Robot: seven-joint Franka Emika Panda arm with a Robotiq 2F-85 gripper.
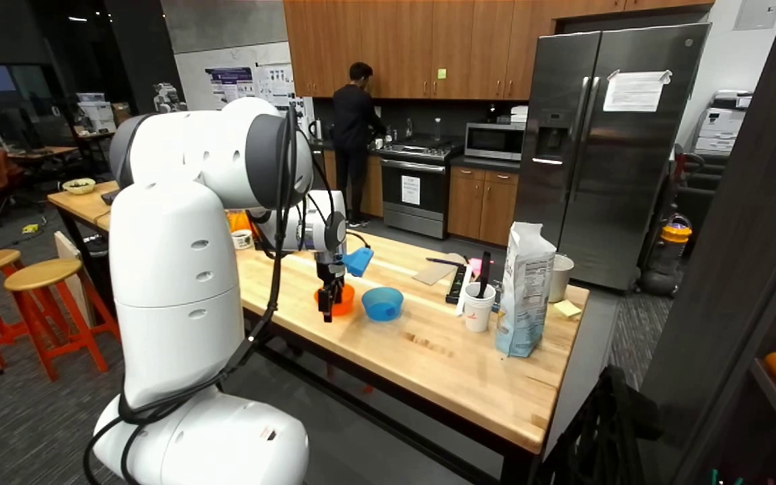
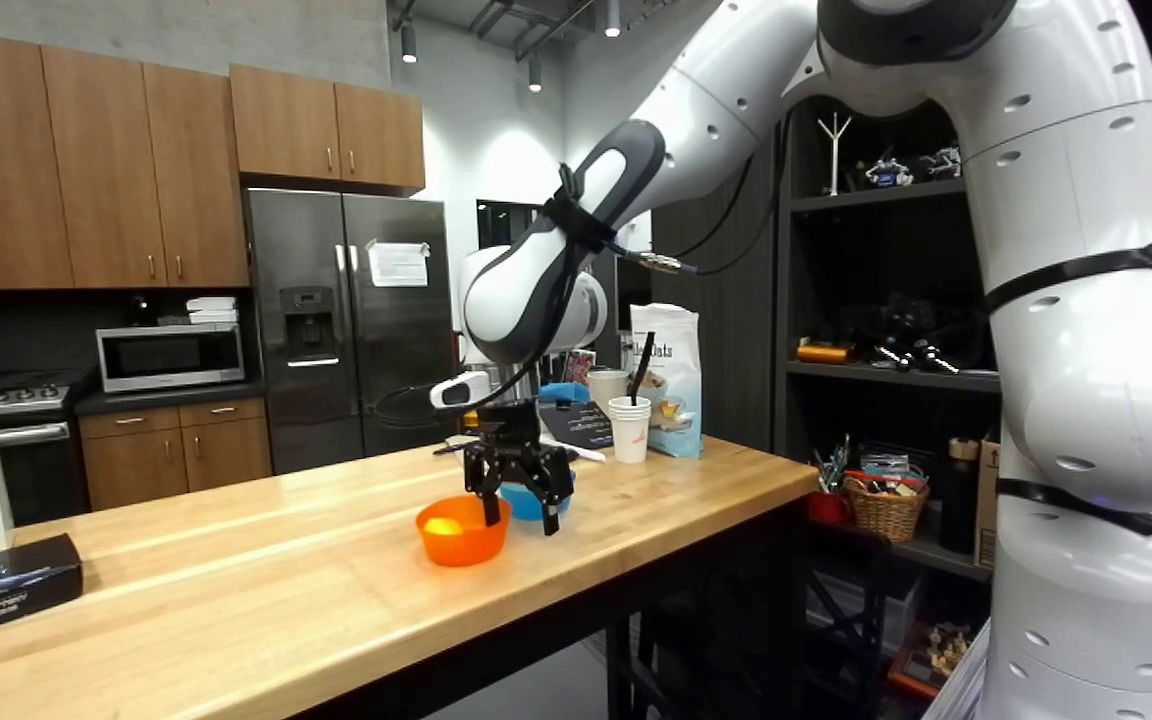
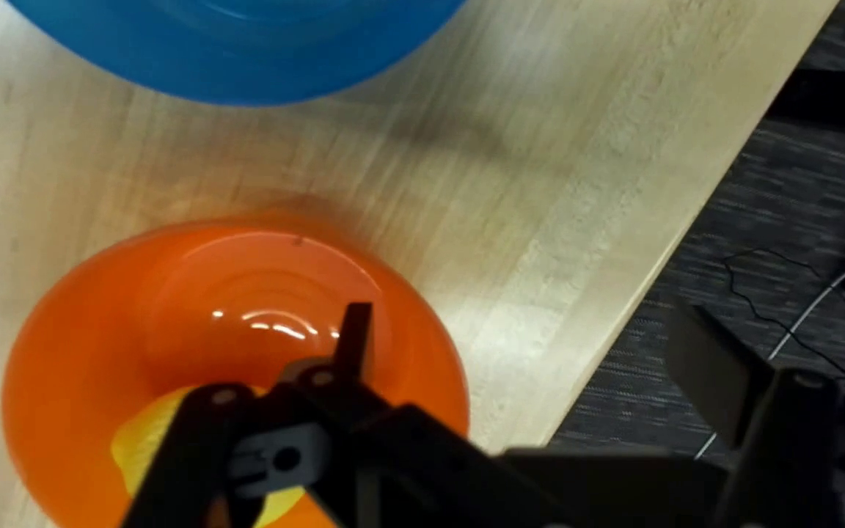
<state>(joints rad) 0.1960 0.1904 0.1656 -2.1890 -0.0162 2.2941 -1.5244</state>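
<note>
Black gripper (image 2: 521, 520), its two fingers (image 2: 491, 508) spread apart; in the wrist view one finger overlaps an orange bowl (image 3: 78, 359) on a wooden worktop (image 3: 510, 220); a yellow item (image 3: 136, 438), partly hidden there, lies inside that bowl; a blue bowl (image 3: 246, 66) stands just beside, not touching.

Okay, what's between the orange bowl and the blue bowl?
The wrist view shows only wooden tabletop between the orange bowl and the blue bowl.
</note>
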